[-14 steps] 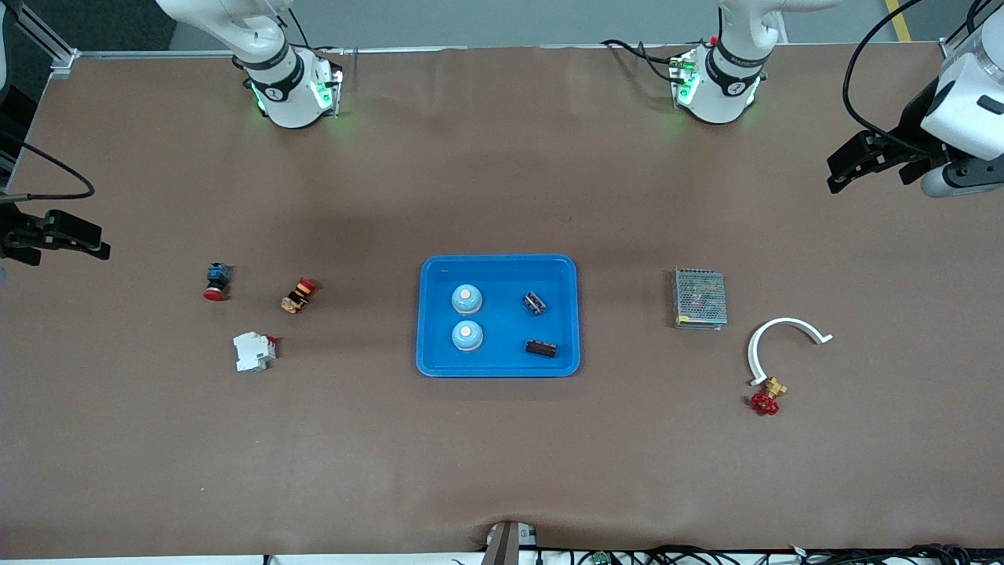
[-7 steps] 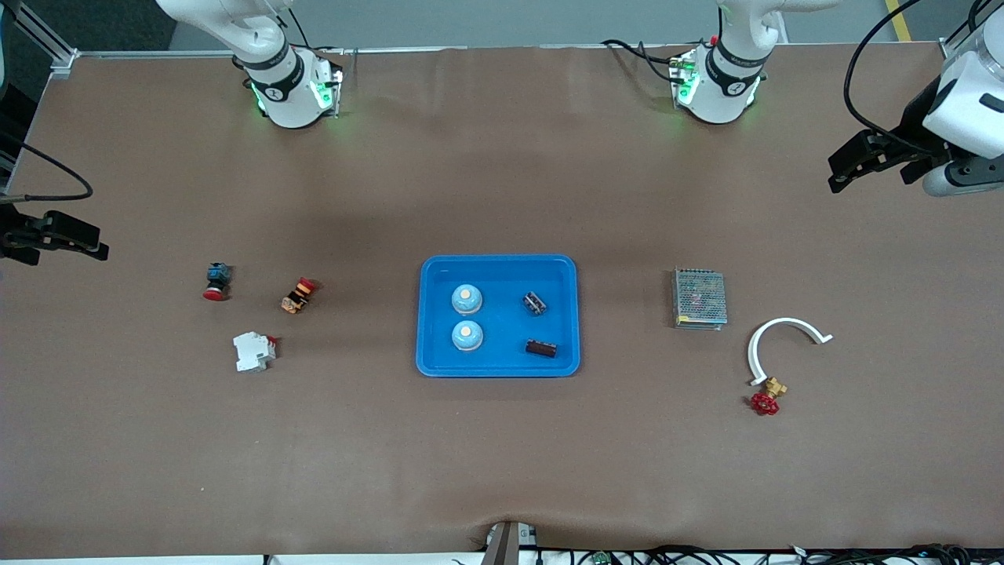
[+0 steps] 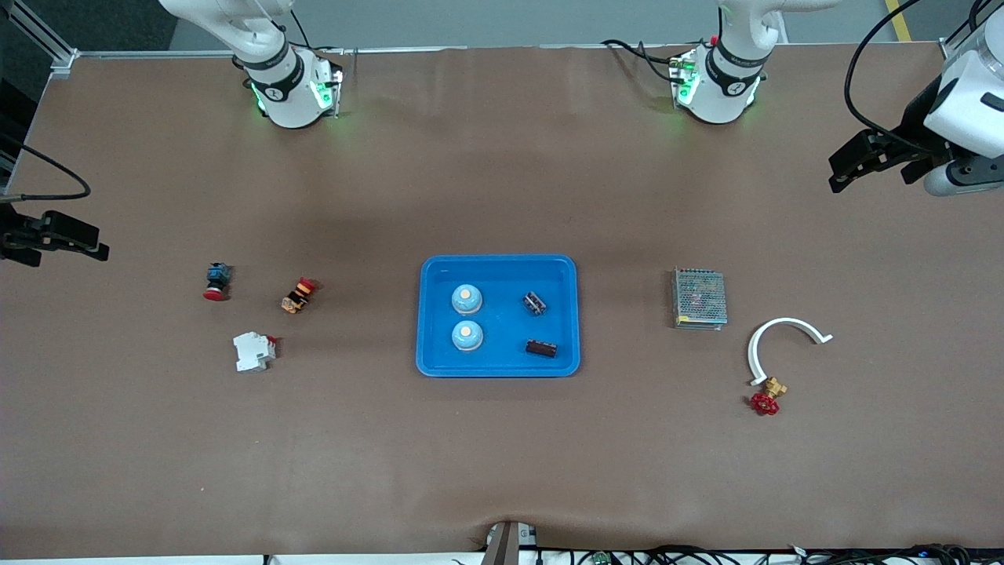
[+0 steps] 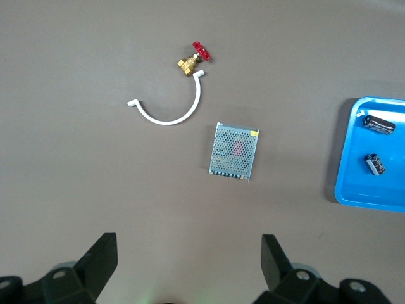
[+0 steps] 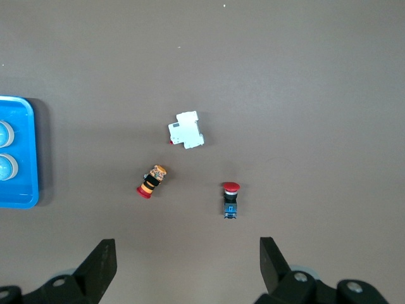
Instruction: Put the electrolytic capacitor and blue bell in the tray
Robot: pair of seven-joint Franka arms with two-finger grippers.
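The bright-blue tray (image 3: 439,361) lies at the table's middle. In it sit two blue bells (image 3: 467,297) (image 3: 467,335) toward the right arm's end and two dark electrolytic capacitors (image 3: 536,303) (image 3: 541,348) toward the left arm's end. The left wrist view shows the tray's edge (image 4: 345,190) with both capacitors (image 4: 378,123). The right wrist view shows its edge (image 5: 25,196) with the bells (image 5: 6,166). My left gripper (image 3: 843,169) is open and empty, high over the table's left-arm end. My right gripper (image 3: 74,239) is open and empty, high over the right-arm end.
A grey mesh box (image 3: 699,298), a white curved clip (image 3: 773,337) and a brass valve with a red handle (image 3: 767,396) lie toward the left arm's end. A red-capped blue button (image 3: 216,281), an orange-black button (image 3: 297,295) and a white breaker (image 3: 253,351) lie toward the right arm's end.
Both grippers have stayed where they were; the things on the table have not moved.
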